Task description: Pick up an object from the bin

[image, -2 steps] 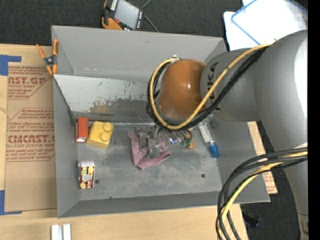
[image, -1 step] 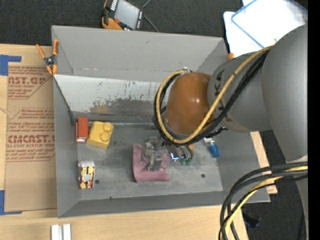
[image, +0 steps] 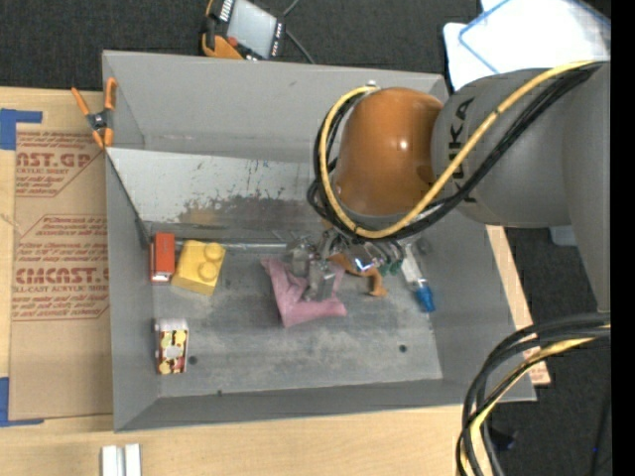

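Camera view looks down into the grey bin. The arm comes in from the right, and its gripper is down low near the middle of the floor. It sits right over the top part of a pink cloth, which lies crumpled in the middle of the bin. I cannot tell how far open the gripper is, or if it has hold of the cloth. Just to the right of the gripper lie a small brown thing and a blue and white pen. Well off to the left are a yellow block and an orange block, side by side. A little patterned box lies near the front left corner.
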Controlling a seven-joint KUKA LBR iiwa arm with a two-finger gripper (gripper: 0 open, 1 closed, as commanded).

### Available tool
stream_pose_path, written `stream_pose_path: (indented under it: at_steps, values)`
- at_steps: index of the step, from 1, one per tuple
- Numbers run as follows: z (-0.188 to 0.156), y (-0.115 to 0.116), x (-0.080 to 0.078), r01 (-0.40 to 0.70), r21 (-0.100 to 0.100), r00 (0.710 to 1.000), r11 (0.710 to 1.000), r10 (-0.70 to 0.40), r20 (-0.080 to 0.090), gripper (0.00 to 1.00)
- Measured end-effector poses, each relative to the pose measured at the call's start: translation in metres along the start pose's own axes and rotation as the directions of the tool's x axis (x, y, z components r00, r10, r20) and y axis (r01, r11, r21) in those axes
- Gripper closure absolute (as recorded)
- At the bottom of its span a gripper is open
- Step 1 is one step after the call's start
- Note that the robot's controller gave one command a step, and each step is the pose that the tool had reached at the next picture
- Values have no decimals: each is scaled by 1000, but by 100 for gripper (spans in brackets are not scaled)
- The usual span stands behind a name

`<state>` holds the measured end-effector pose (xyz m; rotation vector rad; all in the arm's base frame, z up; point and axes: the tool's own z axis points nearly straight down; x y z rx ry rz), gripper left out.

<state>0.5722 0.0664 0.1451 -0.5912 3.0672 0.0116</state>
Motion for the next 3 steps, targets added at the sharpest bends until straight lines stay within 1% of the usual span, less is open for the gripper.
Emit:
stream_pose_path:
  at_steps: [1,2,3]
  values:
    - [-108,25,38,-256,-2,967,967,256,-10,100]
    - [-129,24,33,-211,-1,977,977,211,1,100]
    - [-126,27,24,-69,1,998,998,69,3,100]
